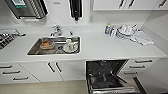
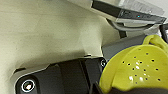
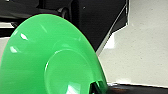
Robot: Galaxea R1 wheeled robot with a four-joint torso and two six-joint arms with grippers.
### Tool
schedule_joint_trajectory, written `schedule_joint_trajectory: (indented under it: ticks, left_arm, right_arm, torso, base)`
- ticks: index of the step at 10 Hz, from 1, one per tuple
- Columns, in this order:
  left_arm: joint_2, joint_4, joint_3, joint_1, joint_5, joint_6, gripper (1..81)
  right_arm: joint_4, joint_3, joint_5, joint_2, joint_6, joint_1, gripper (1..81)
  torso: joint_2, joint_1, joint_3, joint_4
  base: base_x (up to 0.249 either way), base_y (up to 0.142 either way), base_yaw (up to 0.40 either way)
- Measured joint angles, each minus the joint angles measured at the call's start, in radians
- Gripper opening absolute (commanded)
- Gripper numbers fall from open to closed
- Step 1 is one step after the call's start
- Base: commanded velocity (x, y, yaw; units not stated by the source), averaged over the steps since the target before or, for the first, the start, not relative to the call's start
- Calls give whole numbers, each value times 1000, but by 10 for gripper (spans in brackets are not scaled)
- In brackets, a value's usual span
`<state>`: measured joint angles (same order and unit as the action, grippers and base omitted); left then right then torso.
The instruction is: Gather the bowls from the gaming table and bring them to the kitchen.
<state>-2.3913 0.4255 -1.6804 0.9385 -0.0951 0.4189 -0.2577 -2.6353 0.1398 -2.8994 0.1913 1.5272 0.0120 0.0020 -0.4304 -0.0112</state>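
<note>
Right wrist: green bowl (image 3: 50, 60), seemingly clawed.

The sink (image 1: 53, 45) is set into the countertop (image 1: 100, 46) and serves as the reference point. In the sink: a clear container with orange-brown contents on its left side, a cup on a plate (image 1: 71, 46) on its right side. The tap (image 1: 56, 30) stands directly behind the sink. Right of the sink, at the back of the countertop, stand bottles (image 1: 110, 30) with piled dishes (image 1: 125, 31) and a cloth (image 1: 143, 38) further right. Below and right of the sink, the dishwasher (image 1: 106, 75) stands with its door down. Drawers (image 1: 12, 72) sit below and left of the sink.
</note>
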Motion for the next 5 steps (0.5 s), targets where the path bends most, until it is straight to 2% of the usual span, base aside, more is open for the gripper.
schedule_joint_trajectory:
  ticks: [2,5]
  left_arm:
    - [-13,0,64,-103,-88,5,10]
    - [-81,0,121,-256,-240,51,10]
  right_arm:
    - [2,1,4,0,0,-4,10]
    - [2,3,5,0,0,-9,10]
  torso:
    - [0,0,0,0]
    - [-1,0,-2,0]
  base:
    - [0,0,0]
    - [0,0,0]
